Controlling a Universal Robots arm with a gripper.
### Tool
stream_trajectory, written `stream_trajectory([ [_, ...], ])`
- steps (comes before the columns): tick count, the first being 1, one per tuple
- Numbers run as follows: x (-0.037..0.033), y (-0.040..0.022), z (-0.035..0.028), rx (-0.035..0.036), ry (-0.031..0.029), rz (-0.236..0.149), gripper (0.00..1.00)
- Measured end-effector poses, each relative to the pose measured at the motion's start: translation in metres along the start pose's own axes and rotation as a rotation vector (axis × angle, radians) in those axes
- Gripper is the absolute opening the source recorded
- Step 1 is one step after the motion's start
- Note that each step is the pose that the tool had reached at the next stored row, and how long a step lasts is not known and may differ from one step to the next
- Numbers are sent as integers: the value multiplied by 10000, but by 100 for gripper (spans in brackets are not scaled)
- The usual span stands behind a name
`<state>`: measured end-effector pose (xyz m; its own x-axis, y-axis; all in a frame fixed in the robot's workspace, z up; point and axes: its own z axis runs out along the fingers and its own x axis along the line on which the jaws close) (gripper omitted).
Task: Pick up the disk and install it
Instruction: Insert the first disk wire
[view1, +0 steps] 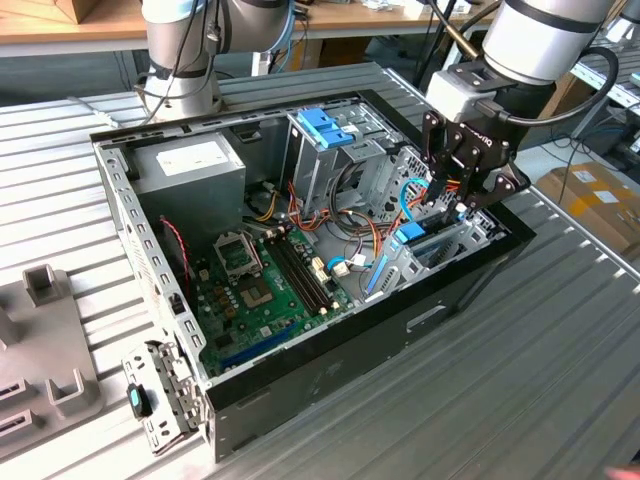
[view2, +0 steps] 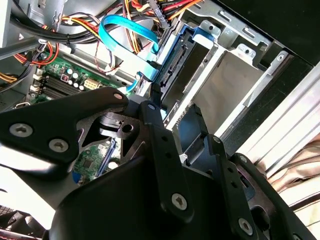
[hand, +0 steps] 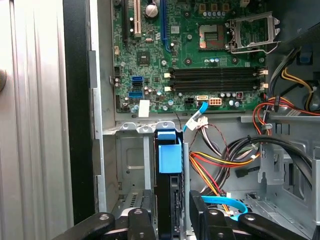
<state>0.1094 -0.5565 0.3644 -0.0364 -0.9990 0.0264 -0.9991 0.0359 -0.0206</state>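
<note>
The open computer case (view1: 330, 385) holds a motherboard (view1: 250, 285). At the case's 3 o'clock end in the exterior view, the gripper (view1: 452, 203) hangs over the metal drive bay (hand: 129, 167). The disk (hand: 168, 156) stands on edge partway into that bay, long axis down the slot, dead ahead of the gripper. The fingers (hand: 141, 221) appear to pinch its two faces.
</note>
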Motion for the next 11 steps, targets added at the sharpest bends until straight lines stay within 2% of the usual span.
stream_trajectory([
  [11, 0, 0, -6, 0, -1, 0, 42],
])
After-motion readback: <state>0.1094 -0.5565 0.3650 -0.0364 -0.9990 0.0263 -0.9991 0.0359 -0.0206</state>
